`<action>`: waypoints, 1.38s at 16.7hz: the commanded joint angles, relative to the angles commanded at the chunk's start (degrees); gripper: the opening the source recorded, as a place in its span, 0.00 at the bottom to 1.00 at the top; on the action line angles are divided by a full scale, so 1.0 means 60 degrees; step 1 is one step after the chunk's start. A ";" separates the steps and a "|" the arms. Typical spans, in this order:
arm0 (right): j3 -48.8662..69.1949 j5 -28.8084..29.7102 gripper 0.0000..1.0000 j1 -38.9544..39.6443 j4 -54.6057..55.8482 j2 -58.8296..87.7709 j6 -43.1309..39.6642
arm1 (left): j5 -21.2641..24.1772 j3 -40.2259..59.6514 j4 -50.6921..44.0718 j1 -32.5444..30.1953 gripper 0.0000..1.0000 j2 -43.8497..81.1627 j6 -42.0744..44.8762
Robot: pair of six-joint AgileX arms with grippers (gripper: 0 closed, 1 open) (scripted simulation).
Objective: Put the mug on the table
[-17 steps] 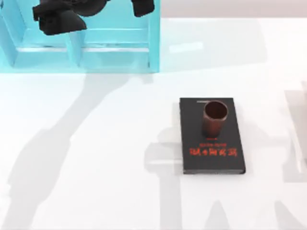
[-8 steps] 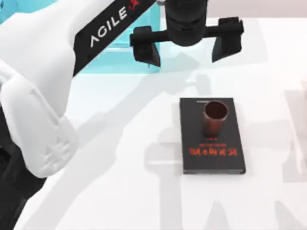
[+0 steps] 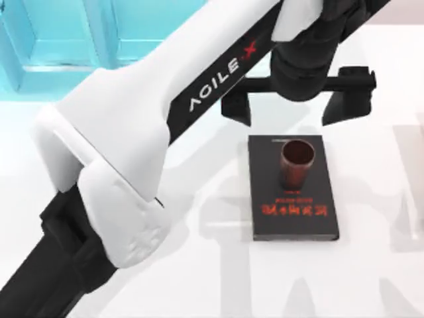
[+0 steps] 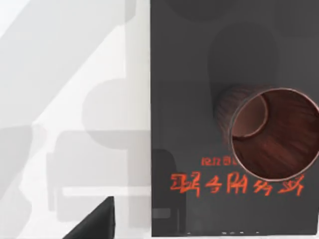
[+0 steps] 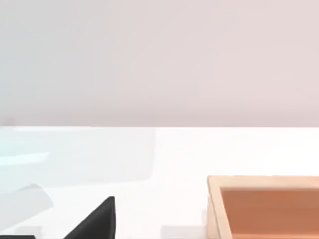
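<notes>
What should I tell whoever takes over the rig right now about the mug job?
Left end effector: open, empty, hovering just beyond the far edge of the black book, fingers spread wide.
Right arm: parked off to the right, near a wooden tray.
The mug stands upright on the book's far half, untouched.
Done: only the approach.
Left: lower over the mug, grip it, lift it and set it on the bare table.
</notes>
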 joint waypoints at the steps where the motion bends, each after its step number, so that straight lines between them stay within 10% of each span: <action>1: 0.0000 0.0000 1.00 0.0000 0.0000 0.0000 0.0000 | 0.0009 0.0122 -0.0146 -0.0043 1.00 0.0106 -0.0060; 10: 0.0000 0.0000 1.00 0.0000 0.0000 0.0000 0.0000 | 0.0030 -0.0190 0.0072 -0.0001 1.00 0.0109 -0.0055; 23: 0.0000 0.0000 1.00 0.0000 0.0000 0.0000 0.0000 | 0.0047 -0.5982 0.4707 0.0242 1.00 -0.1053 0.0190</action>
